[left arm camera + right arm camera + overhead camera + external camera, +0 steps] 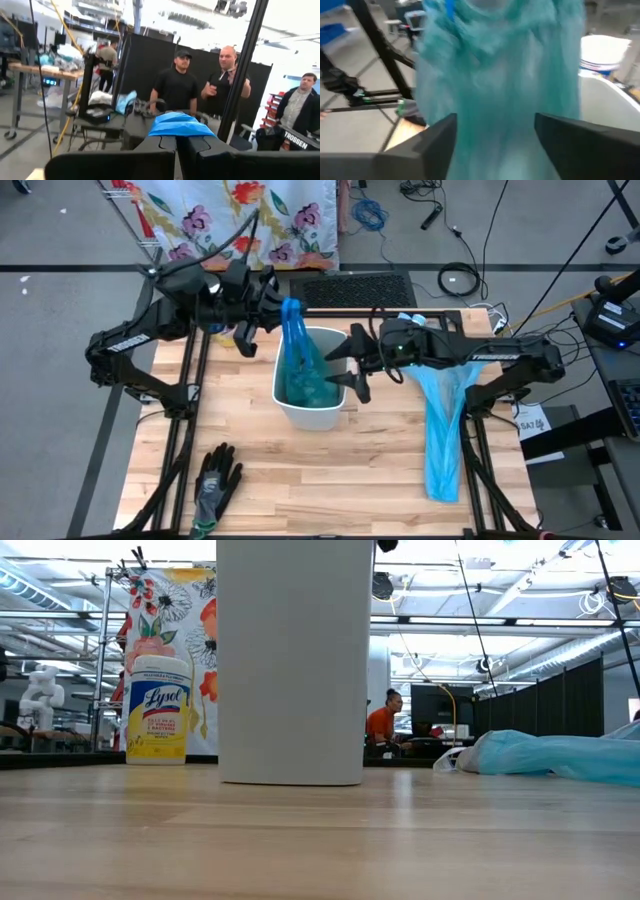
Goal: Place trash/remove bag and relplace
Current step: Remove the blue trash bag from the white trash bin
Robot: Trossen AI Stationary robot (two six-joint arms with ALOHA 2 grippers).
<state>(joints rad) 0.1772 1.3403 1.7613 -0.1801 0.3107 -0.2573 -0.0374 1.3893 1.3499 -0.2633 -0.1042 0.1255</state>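
A white bin (318, 412) stands upright mid-table; it also shows in the low view (290, 660). A teal-blue bag (298, 370) sits in the bin, its gathered top raised above the bin's far left rim. My left gripper (284, 308) is shut on the bag's drawstring. My right gripper (350, 370) is open at the bin's right rim, and the bag (500, 75) fills the view ahead between its fingers. I cannot tell whether it touches the bag or the bin. A second blue bag (440, 430) lies flat on the table at the right. No loose trash shows. My left gripper pinches the bag's blue drawstring loops (180, 125) between its two shut fingers. The fingers come about level from the table's left side. The bag hangs below them, stretched down into the bin, where its lower part (305, 385) stays.
A black-and-grey glove (215, 480) lies near the front left edge. A Lysol canister (158, 710) stands behind the bin at the far left. Several people stand in the room beyond the table (225, 75). Bare wood lies in front of the bin.
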